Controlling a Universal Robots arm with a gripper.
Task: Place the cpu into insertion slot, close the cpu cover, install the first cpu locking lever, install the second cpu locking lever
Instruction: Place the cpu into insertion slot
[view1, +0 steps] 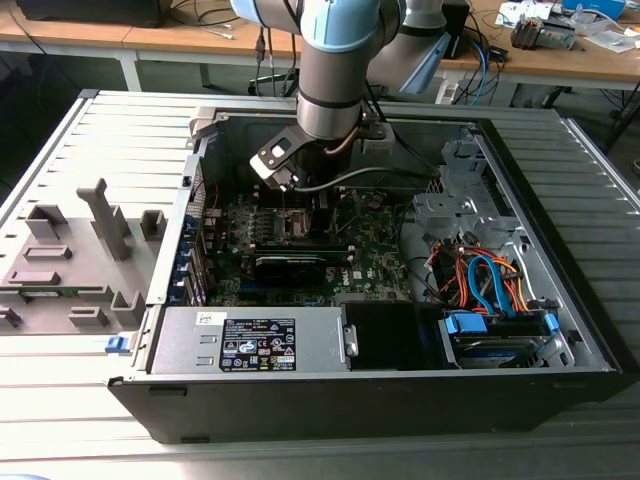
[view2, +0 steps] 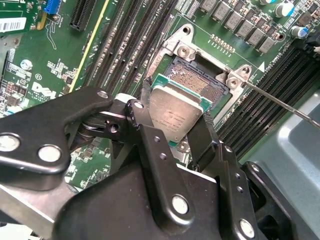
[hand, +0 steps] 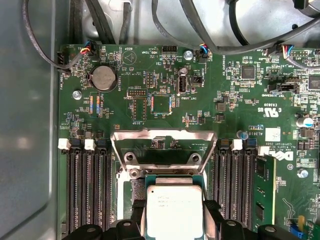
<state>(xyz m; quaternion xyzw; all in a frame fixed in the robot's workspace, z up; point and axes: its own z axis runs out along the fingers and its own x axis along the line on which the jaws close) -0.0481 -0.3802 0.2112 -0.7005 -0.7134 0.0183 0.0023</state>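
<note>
Zero of four steps done, I'd say. Black two-fingered end effector (view2: 176, 127) clamped on square silver-grey cpu (view2: 172, 112), partly over square dark insertion slot (view2: 197, 80), unseated. Silver-grey metal-frame cpu cover (hand: 162, 135) hinged up at slot's edge; thin wire lever (view2: 280, 102) unlatched.

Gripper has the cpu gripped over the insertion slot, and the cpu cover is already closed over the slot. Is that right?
Not quite. The cpu cover is open, swung up clear of the insertion slot, as the first wrist view shows; the second wrist view shows the slot partly covered by the cpu. The rest holds: the gripper grips the cpu over the slot.
</note>
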